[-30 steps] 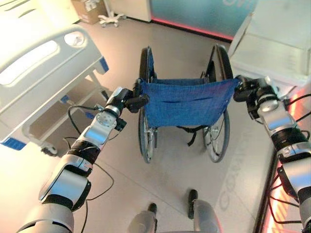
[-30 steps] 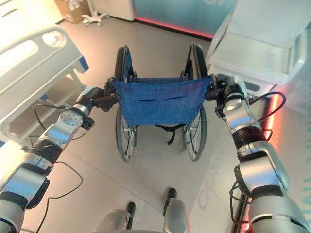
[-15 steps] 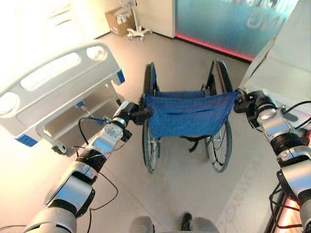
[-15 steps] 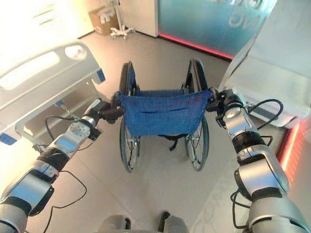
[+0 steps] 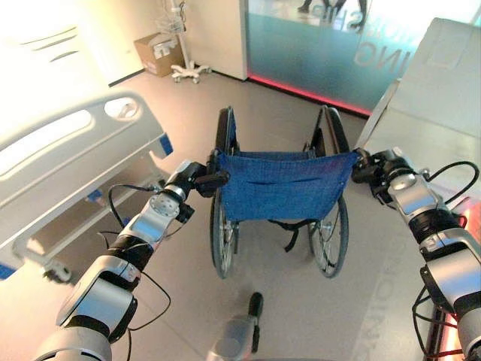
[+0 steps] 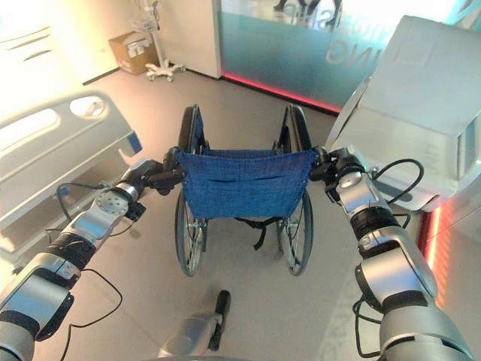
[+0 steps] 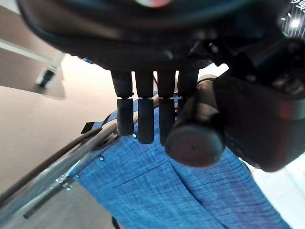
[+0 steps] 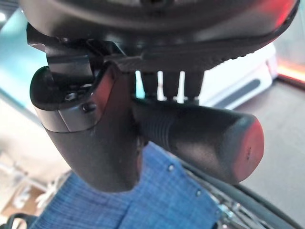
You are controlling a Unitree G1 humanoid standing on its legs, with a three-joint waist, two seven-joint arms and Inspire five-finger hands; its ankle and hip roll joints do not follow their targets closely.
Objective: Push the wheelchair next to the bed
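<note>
The wheelchair point(image 5: 279, 188) stood on the floor point(image 5: 301, 301) in the middle of the aisle, its blue backrest point(image 5: 282, 185) facing the robot; the bed point(image 5: 68, 158) lay to the left, near but apart from the left wheel. The left hand point(image 5: 197, 174) was curled round the left push handle point(image 7: 193, 138); the right hand point(image 5: 374, 167) wrapped the right push handle point(image 8: 200, 136), thumb across the grip, though its fingers were mostly hidden behind it. Holding both handles probably served to steer evenly; a leftward swing seemed needed to bring the chair alongside the bed; a white cabinet point(image 6: 409, 98) stood close on the right.
</note>
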